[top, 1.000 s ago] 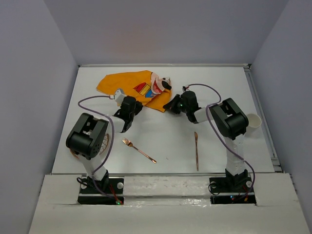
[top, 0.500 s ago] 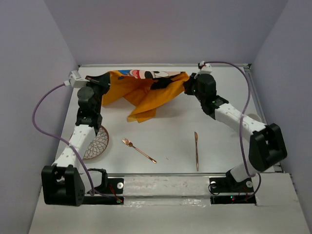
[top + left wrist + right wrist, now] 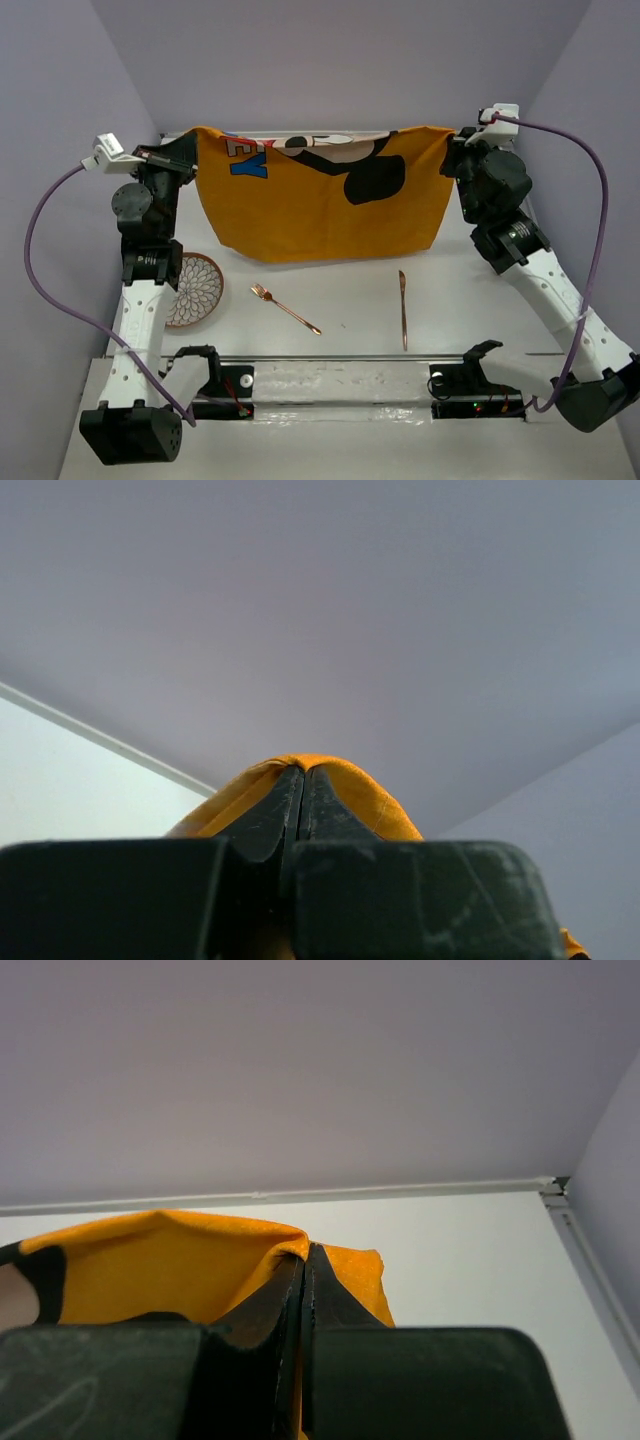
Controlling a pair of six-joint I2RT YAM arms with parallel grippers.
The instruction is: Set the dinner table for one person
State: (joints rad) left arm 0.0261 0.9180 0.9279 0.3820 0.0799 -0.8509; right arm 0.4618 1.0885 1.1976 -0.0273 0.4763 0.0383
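Worktop (image 3: 345,290): white, flat, rectangular, ringed by pale lilac walls (image 3: 60,100), lying beneath orange cartoon placemat (image 3: 320,215). Left gripper (image 3: 190,155) clamped on placemat's top left corner, right gripper (image 3: 450,145) clamped on top right corner; placemat hangs spread.

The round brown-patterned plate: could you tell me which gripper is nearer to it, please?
Left. The left gripper grips the orange printed cloth up beyond the plate; the right gripper grips it across the white table.

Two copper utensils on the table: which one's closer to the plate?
The fork, lying diagonally just right of the patterned plate; the knife lies further right, running near to far.
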